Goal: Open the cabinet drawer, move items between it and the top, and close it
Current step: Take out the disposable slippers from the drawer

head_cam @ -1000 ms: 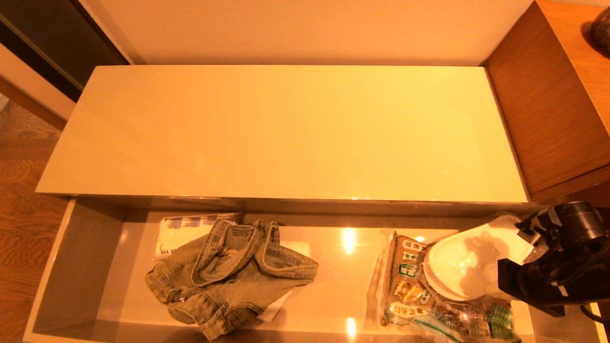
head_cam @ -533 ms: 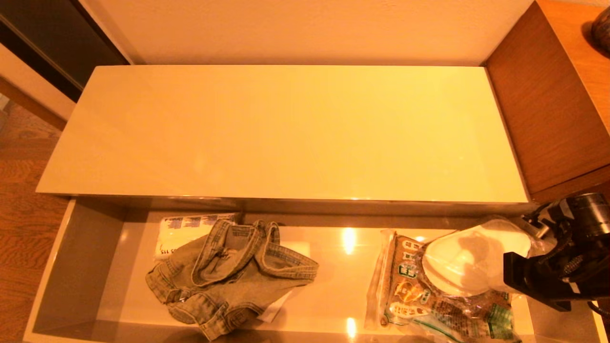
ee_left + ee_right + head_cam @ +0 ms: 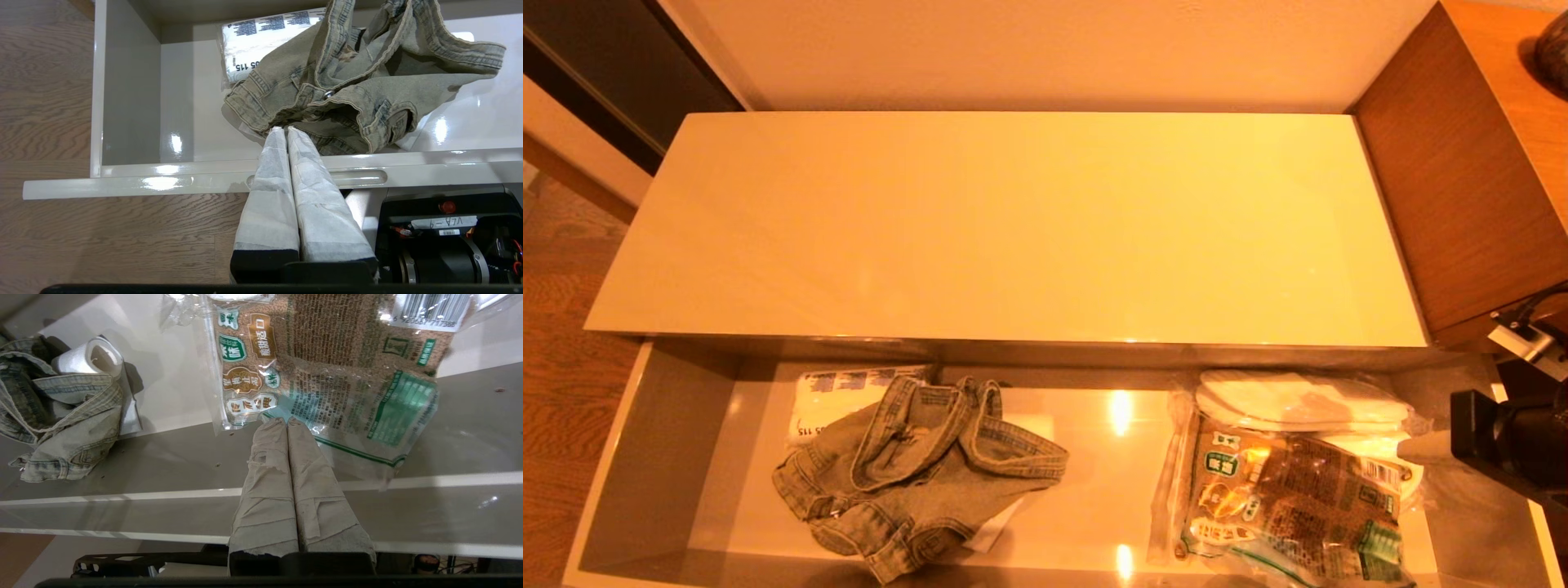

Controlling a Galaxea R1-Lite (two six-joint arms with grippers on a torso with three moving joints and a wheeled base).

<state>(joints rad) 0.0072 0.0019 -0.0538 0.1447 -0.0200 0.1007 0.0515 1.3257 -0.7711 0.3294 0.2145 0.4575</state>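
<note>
The drawer (image 3: 654, 457) stands pulled out below the cabinet's bare top (image 3: 1029, 229). A crumpled grey-green denim garment (image 3: 915, 465) lies in its left half. White slippers in clear wrap (image 3: 1298, 400) lie flat at the drawer's back right, partly over the brown food bag (image 3: 1290, 498). My right gripper (image 3: 1405, 447) is shut and empty at the drawer's right end, its tips beside the slippers; in the right wrist view the right gripper (image 3: 286, 421) points at the food bag (image 3: 327, 367). My left gripper (image 3: 284, 130) is shut and empty over the drawer's front rim (image 3: 122, 183), near the denim garment (image 3: 351, 81).
A white tissue pack with black print (image 3: 841, 392) lies behind the denim at the drawer's back. A taller brown wooden unit (image 3: 1462, 180) stands against the cabinet's right end. Wooden floor (image 3: 564, 327) runs along the left.
The slippers, earlier propped up against my right gripper above the food bag, now lie flat at the drawer's back. The right arm has drawn back to the right.
</note>
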